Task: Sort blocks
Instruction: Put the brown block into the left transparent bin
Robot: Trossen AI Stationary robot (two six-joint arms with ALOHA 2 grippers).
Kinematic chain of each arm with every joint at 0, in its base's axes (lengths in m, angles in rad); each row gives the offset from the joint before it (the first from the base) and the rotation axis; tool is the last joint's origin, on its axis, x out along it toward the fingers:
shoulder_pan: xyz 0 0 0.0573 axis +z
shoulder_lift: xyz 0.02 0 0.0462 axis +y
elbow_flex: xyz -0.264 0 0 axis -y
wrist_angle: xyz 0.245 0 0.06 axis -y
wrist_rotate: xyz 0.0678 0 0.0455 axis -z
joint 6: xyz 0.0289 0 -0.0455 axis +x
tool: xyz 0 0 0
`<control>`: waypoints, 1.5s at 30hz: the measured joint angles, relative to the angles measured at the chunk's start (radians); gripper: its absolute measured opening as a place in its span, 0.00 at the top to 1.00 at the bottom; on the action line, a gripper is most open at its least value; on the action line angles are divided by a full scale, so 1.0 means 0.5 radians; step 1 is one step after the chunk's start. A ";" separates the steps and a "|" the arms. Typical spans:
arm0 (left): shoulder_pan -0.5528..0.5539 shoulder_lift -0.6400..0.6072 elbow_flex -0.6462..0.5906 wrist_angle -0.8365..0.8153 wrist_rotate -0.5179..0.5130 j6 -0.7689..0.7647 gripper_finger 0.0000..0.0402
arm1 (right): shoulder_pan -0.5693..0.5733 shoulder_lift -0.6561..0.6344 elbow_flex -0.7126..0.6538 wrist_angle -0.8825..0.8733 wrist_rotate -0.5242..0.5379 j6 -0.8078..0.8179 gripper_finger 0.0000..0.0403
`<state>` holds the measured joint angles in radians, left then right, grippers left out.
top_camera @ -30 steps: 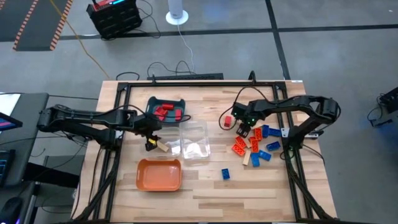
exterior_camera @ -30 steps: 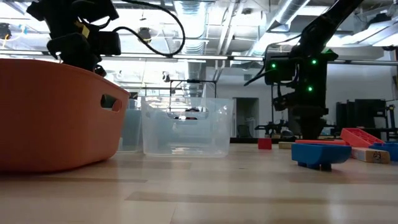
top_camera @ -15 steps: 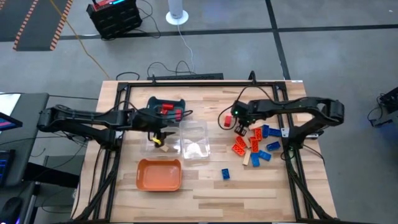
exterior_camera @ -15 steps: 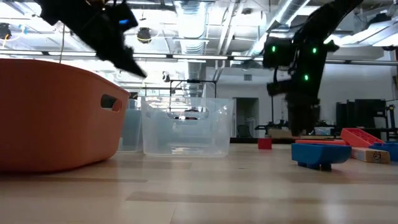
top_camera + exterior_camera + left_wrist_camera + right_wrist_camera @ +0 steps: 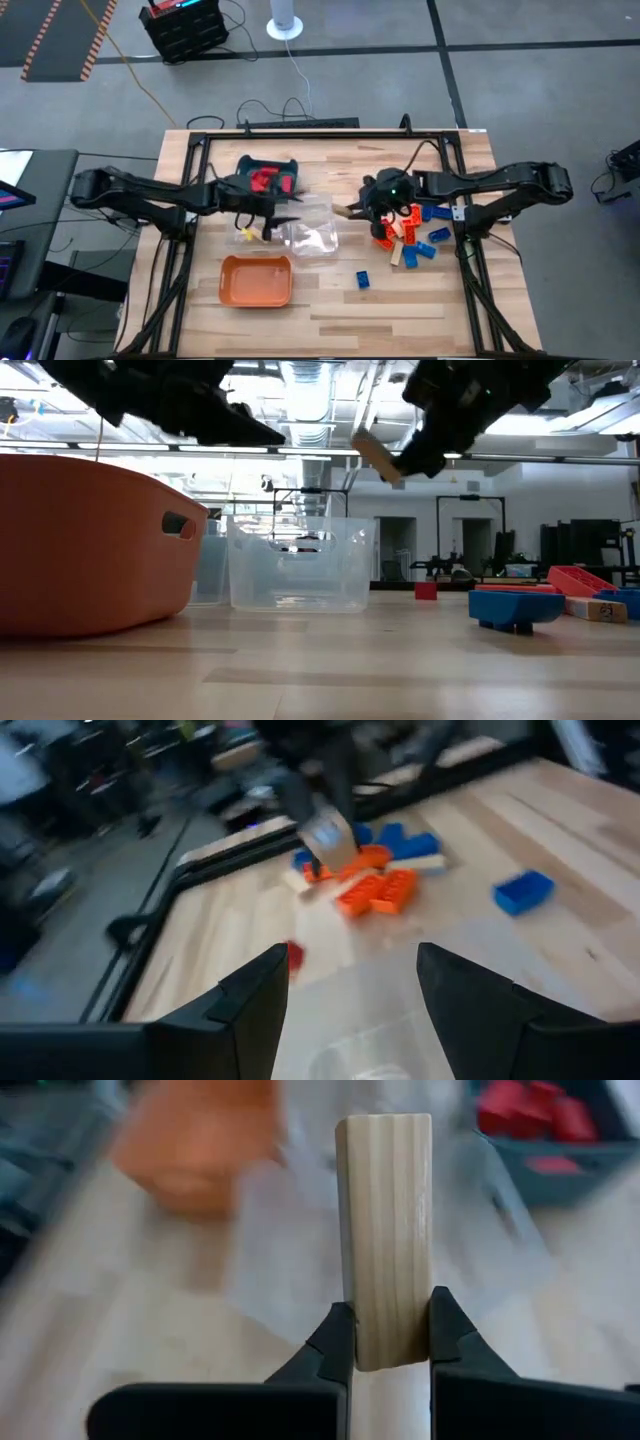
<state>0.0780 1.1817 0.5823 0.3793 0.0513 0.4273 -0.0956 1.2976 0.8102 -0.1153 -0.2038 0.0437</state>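
My right gripper (image 5: 354,211) is shut on a pale tan wooden block (image 5: 385,1230), held high above the table between the block pile and the clear tray (image 5: 312,228); the block also shows in the low view (image 5: 375,457). My left gripper (image 5: 274,224) is open and empty over the clear tray's left edge, its fingers wide apart (image 5: 350,970). The pile of orange, blue and tan blocks (image 5: 408,233) lies on the table's right part. One blue block (image 5: 362,280) lies alone nearer the front. Red blocks lie in the teal tray (image 5: 268,178). My right gripper pinches the tan block's one end (image 5: 385,1348) between its two fingers, on its two long sides. The fingers come from the table's right and lie along the block. The block sticks out past the fingertips toward the clear tray, tilted and lifted clear of the table.
The orange tray (image 5: 257,281) stands at the front left, near the clear tray. A small red block (image 5: 426,591) lies alone on the table behind the pile. Bare wood shows along the near edge and at the front right.
My right gripper has risen from the pile with a tan block and gone toward the table's left, toward the clear tray, tipping from pointing down to a slant. My left gripper has gone right, over the clear tray's edge, and is still open and empty.
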 joint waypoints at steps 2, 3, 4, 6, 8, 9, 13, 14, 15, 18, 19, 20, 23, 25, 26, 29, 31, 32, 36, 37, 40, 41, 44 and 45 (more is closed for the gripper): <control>-0.001 0.108 0.005 0.117 0.017 0.112 0.46 | -0.013 0.041 0.042 -0.024 -0.103 0.066 0.90; 0.000 0.149 0.020 0.134 0.017 0.159 0.46 | -0.014 0.075 0.070 -0.077 -0.132 0.089 0.90; 0.001 0.190 0.036 0.158 0.016 0.201 0.46 | -0.014 0.115 0.102 -0.126 -0.155 0.103 0.90; 0.001 0.275 0.099 0.177 0.025 0.275 0.46 | -0.004 0.205 0.184 -0.237 -0.201 0.118 0.90; 0.001 0.351 0.165 0.165 0.065 0.323 0.46 | -0.002 0.304 0.280 -0.354 -0.265 0.121 0.90; 0.001 0.392 0.199 0.158 0.094 0.332 0.46 | -0.002 0.352 0.331 -0.412 -0.285 0.118 0.90; 0.001 0.534 0.348 0.038 0.218 0.365 0.46 | -0.005 0.515 0.521 -0.608 -0.328 0.061 0.90; 0.001 0.563 0.382 0.016 0.234 0.384 0.46 | -0.004 0.543 0.565 -0.651 -0.329 0.047 0.90; 0.000 0.587 0.400 -0.007 0.254 0.398 0.46 | -0.002 0.570 0.602 -0.696 -0.332 0.031 0.90; -0.004 0.644 0.437 -0.005 0.262 0.414 0.46 | -0.002 0.619 0.675 -0.741 -0.336 -0.001 0.90; -0.004 0.652 0.441 -0.008 0.262 0.417 0.46 | -0.003 0.627 0.688 -0.750 -0.336 -0.002 0.90; -0.004 0.653 0.443 -0.009 0.262 0.416 0.46 | -0.005 0.629 0.696 -0.746 -0.336 -0.005 0.90; -0.006 0.653 0.446 -0.002 0.262 0.417 0.46 | -0.008 0.629 0.706 -0.725 -0.336 -0.005 0.90; -0.011 0.653 0.446 0.002 0.262 0.437 0.48 | -0.011 0.629 0.709 -0.703 -0.337 -0.003 0.90; -0.014 0.653 0.446 0.001 0.262 0.451 0.50 | -0.011 0.629 0.709 -0.700 -0.344 0.001 0.90; -0.022 0.653 0.446 0.000 0.261 0.491 0.56 | -0.011 0.629 0.709 -0.656 -0.387 0.012 0.90; -0.027 0.653 0.446 -0.001 0.262 0.509 0.61 | -0.010 0.629 0.709 -0.631 -0.391 0.029 0.90; -0.029 0.653 0.446 -0.001 0.261 0.521 0.63 | -0.010 0.629 0.709 -0.621 -0.391 0.032 0.90; -0.031 0.653 0.446 -0.011 0.258 0.584 0.76 | -0.011 0.629 0.709 -0.599 -0.406 0.042 0.90; -0.031 0.653 0.446 -0.016 0.258 0.599 0.80 | -0.011 0.629 0.709 -0.598 -0.416 0.049 0.90; -0.031 0.653 0.446 -0.032 0.258 0.630 0.87 | -0.011 0.629 0.709 -0.596 -0.417 0.051 0.89; -0.032 0.653 0.446 -0.036 0.258 0.634 0.87 | -0.011 0.629 0.709 -0.594 -0.417 0.054 0.88; -0.036 0.653 0.446 -0.053 0.256 0.622 0.87 | -0.011 0.629 0.708 -0.598 -0.417 0.054 0.82; -0.039 0.653 0.447 -0.074 0.256 0.603 0.87 | -0.012 0.629 0.708 -0.616 -0.417 0.054 0.79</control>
<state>0.0587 1.5082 0.8060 0.3423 0.1791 0.7289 -0.1015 1.6123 1.1641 -0.4235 -0.4124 0.0708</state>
